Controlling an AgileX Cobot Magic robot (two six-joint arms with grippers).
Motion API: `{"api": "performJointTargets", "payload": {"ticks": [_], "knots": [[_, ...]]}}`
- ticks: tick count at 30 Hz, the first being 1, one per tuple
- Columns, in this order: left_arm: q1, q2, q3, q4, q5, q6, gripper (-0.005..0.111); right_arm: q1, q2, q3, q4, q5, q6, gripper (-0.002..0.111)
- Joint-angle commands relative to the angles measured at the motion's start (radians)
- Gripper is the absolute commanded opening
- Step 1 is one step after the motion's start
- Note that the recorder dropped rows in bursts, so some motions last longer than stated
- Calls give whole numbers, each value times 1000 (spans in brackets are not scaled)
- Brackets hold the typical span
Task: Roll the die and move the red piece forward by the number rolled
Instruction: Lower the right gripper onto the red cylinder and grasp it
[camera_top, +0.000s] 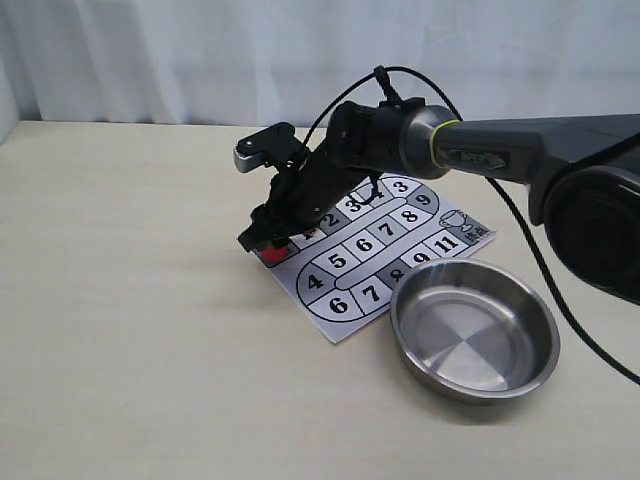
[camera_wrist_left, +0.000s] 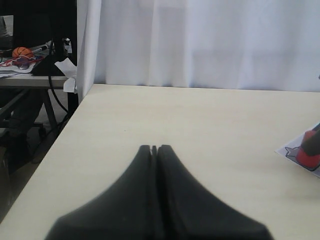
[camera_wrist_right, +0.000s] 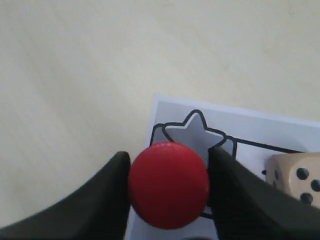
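Soft, even daylight filters through the white curtain (camera_top: 300, 50) at twelve o'clock. The steel bowl (camera_top: 470, 345) shows mild glare, with a faint shadow at its six o'clock edge. The left gripper (camera_wrist_left: 155, 148) and the red piece (camera_wrist_right: 168, 185) look blurred.

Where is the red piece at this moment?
The red piece sits between the right gripper's jaws at the star square on the board's left corner in the exterior view, with the die beside it.
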Motion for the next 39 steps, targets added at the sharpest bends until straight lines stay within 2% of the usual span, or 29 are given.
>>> {"api": "performJointTargets", "payload": {"ticks": [1, 2, 3, 7, 12, 23, 39], "knots": [[0, 0, 2, -4, -13, -4, 0, -1, -6, -3, -7, -9, -7, 16], [0, 0, 2, -4, -13, -4, 0, -1, -8, -3, -7, -9, -7, 7], [0, 0, 2, -4, -13, -4, 0, -1, -10, -3, -7, -9, -2, 4], [0, 0, 2, -4, -13, -4, 0, -1, -24, -3, -41, -9, 1, 4], [0, 0, 2, -4, -13, -4, 0, -5, -39, -3, -144, -2, 110, 4], [0, 0, 2, -4, -13, -4, 0, -81, -44, -3, -149, 93, 179, 4], [0, 0, 2, -4, -13, -4, 0, -80, -11, 5, -149, 46, 179, 4]]}}
